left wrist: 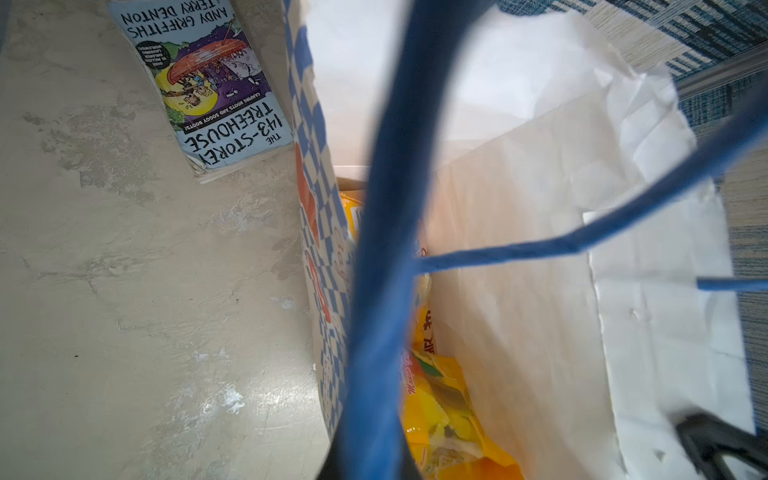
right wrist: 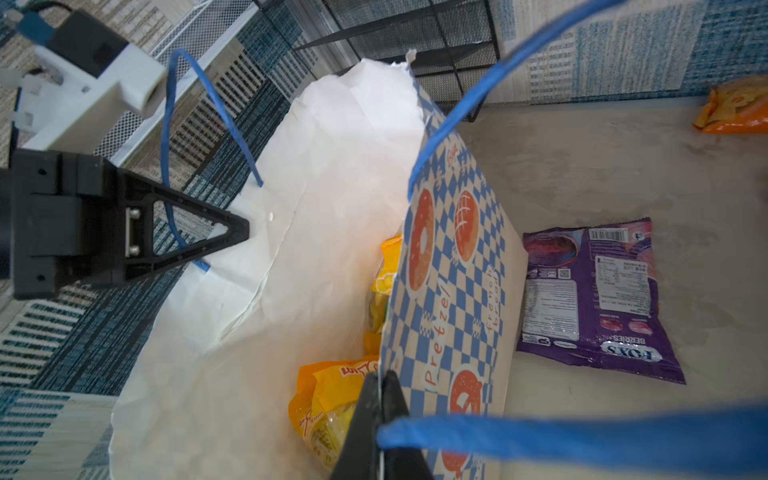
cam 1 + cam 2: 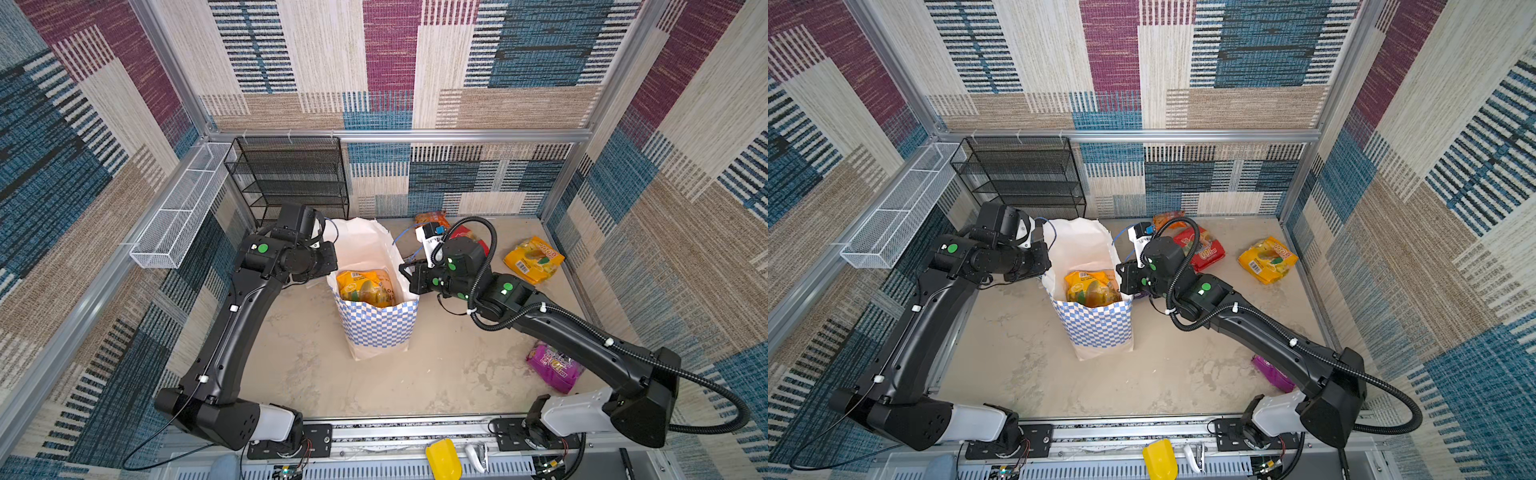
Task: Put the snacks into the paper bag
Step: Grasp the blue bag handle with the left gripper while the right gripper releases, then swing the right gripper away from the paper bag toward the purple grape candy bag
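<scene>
The paper bag (image 3: 376,328) (image 3: 1096,328) (image 2: 457,270) stands open mid-table, white inside (image 1: 519,208). A yellow snack packet (image 3: 365,286) (image 1: 444,407) (image 2: 328,399) lies in it. My left gripper (image 3: 330,266) (image 2: 245,228) is shut on the bag's left rim. The right gripper (image 3: 405,270) (image 2: 380,374) is shut on the right rim. Both hold the mouth apart. Blue cord handles (image 1: 382,249) blur across both wrist views. On the table lie a yellow packet (image 3: 534,259), a red one (image 3: 1204,249), an orange one (image 3: 432,217) and a purple one (image 3: 552,365). Another purple packet (image 2: 590,295) lies beside the bag.
A blue-grey book (image 1: 208,83) lies on the table by the bag's left side, hidden under my left arm in both top views. A black wire rack (image 3: 291,178) stands at the back left. A white mesh basket (image 3: 183,208) hangs on the left wall.
</scene>
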Robot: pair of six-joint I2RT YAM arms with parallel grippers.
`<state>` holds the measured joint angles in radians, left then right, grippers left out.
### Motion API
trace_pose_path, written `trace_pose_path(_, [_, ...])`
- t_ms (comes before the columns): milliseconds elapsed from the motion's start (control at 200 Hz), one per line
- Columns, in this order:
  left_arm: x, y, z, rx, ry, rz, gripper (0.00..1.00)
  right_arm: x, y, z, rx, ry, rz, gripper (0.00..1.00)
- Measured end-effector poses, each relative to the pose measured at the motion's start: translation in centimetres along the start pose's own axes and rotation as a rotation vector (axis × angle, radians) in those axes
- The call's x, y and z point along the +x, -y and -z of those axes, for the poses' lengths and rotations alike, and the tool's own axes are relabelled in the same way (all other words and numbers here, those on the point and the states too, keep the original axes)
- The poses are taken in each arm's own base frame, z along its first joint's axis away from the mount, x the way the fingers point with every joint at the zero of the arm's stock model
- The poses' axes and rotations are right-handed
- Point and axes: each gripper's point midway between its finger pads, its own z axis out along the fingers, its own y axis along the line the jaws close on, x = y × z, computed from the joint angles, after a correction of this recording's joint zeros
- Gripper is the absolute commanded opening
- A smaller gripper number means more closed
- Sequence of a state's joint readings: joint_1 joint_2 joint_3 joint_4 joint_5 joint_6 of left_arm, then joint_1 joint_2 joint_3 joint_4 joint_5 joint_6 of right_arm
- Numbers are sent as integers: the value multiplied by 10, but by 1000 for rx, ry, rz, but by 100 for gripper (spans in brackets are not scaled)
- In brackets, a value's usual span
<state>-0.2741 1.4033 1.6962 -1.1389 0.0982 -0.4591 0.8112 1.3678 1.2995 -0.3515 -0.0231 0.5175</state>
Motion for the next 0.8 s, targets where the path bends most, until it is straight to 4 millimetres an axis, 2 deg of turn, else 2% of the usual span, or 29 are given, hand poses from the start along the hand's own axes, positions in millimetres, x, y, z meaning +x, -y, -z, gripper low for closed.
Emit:
trace_pose_path(85, [3,-6,-4,16,-9,-1,0,0,4,-7,21,13,-9,4])
trace_pose_path(200, [6,-8,-10,43,-9,-15,0,9,5,-24,33,9,-28,5])
trace_pose_path(295, [10,-10,-15,59,-15,-19,0,21,-1,-33,26,-11,-42,15])
trace_pose_path(346, [11,-13,-15,61,-11,-15,0,19,-6,-35,12,8,-57,28])
trace_pose_path(481, [13,-18,-11,76,11,-9,0,6,-15,-37,-10,57,-74,75])
trace_pose_path(586, [15,-22,-17,86,15,-12,0,-6,-17,-39,12,77,-81,99])
trace_pose_path(701, [18,-35,-28,80,1,18,0,-21,-19,-35,37,103,-76,100])
trace_pose_path(801, [17,-37,-27,95,11,28,0,-28,-16,-29,74,114,-60,100])
